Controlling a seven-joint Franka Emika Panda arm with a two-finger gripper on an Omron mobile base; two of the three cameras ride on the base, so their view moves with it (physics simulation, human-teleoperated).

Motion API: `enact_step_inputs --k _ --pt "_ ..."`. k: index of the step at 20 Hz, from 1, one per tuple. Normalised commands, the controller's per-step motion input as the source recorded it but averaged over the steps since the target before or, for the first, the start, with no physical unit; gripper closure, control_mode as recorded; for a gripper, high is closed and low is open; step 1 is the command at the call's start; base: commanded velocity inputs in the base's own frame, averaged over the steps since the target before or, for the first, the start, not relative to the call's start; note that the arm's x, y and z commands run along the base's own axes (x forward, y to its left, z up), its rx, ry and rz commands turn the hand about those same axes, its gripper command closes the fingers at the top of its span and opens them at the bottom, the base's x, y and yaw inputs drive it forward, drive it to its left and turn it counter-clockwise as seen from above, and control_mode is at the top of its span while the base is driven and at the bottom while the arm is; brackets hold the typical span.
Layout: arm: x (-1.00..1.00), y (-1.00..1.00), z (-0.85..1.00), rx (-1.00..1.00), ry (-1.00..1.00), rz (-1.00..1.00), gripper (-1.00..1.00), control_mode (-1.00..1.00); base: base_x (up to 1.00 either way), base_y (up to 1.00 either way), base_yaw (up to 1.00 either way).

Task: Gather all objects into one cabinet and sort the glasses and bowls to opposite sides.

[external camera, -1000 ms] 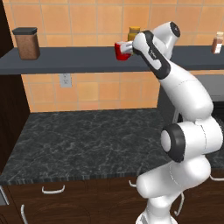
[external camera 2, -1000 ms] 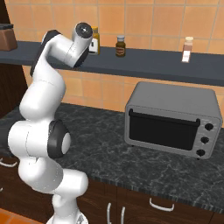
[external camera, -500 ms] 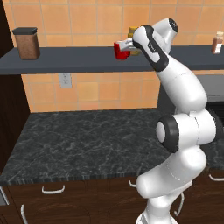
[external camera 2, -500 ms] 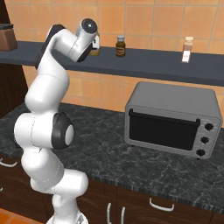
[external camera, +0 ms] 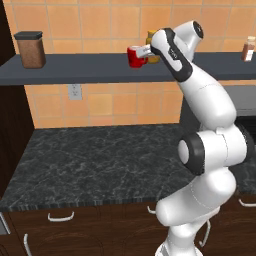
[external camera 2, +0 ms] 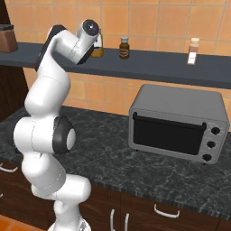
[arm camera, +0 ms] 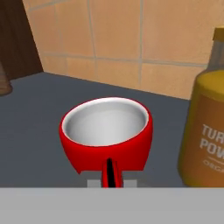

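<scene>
The small red cylindrical cup with a pale inside (arm camera: 106, 135) stood upright on the dark grey wall shelf (external camera: 75, 70), directly ahead of the two-finger gripper (external camera: 145, 51), whose opening I could not judge.

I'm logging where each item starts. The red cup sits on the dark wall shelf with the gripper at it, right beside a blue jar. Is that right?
Not quite: the jar beside the red cup is yellow-orange, not blue, as the hand view shows. The rest holds: the cup is on the dark wall shelf with the gripper at it.
</scene>
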Motion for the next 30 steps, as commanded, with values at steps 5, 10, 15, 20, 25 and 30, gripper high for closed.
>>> enact_step_inputs --k 5,10,15,20,25,30 --pt "-0.33 0.0 0.0 0.0 -0.14 0.01 1.0 -1.0 0.0 0.0 0.0" --pt "-0.98 0.0 0.39 0.0 -0.05 0.0 1.0 -1.0 0.0 0.0 0.0" --pt "-1.0 0.0 0.43 0.0 0.0 0.0 1.0 -1.0 0.0 0.0 0.0" --pt "-1.0 -0.04 -0.02 0.0 0.0 -0.04 1.0 -1.0 0.0 0.0 0.0" --pt "-1.0 -0.09 -0.38 0.01 0.0 -0.07 1.0 -1.0 0.0 0.0 0.0" --pt "-1.0 -0.1 -0.75 0.01 0.14 -0.12 1.0 -1.0 0.0 0.0 0.0"
